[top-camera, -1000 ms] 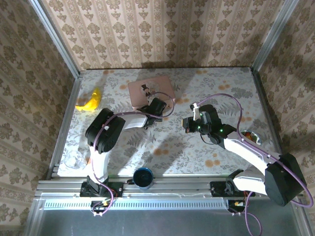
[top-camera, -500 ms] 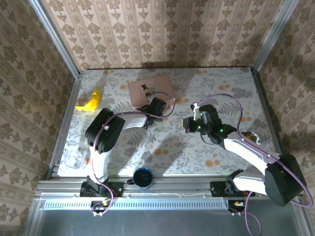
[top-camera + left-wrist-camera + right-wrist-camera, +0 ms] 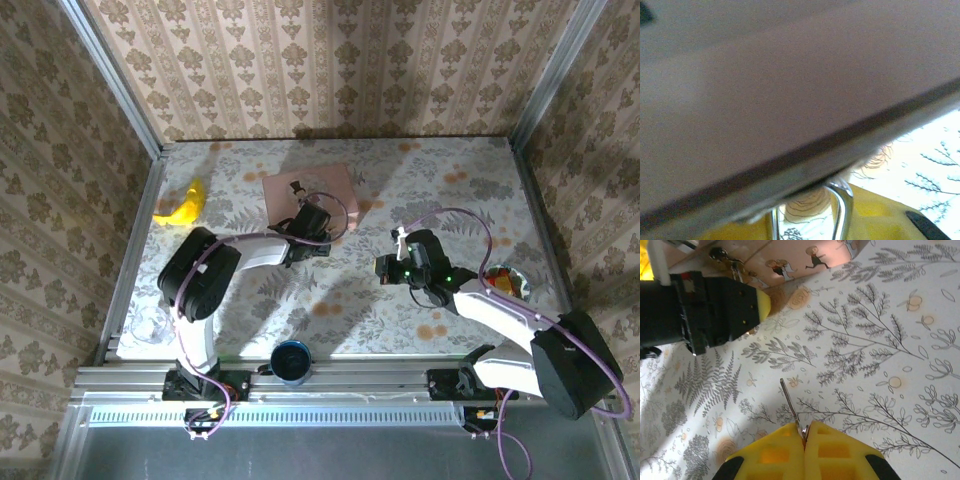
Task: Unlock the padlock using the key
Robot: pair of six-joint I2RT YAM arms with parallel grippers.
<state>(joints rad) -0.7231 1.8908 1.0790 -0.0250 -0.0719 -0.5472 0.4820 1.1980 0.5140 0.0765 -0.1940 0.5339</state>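
In the left wrist view the padlock's thin silvery shackle (image 3: 842, 206) stands up between my left gripper's (image 3: 807, 227) yellow fingers (image 3: 880, 220), which are shut on it. The shackle's top touches the lower edge of the pink box (image 3: 790, 90), which looms close above. From the top, the left gripper (image 3: 312, 223) sits at the near edge of the pink box (image 3: 330, 183). My right gripper (image 3: 804, 436) is shut on the key (image 3: 790, 402), whose thin blade points up and left over the floral table. It hovers to the right of the left gripper (image 3: 715, 305), well apart from it.
A banana (image 3: 183, 205) lies at the far left. A dark blue cup (image 3: 291, 360) stands at the near edge between the arm bases. A clear glass (image 3: 150, 326) sits near left, and a small bowl (image 3: 508, 281) near the right arm. Patterned walls enclose the table.
The left gripper has shifted slightly nearer, against the pink box, which now sits a little turned. The right gripper with the key has drifted slightly nearer.
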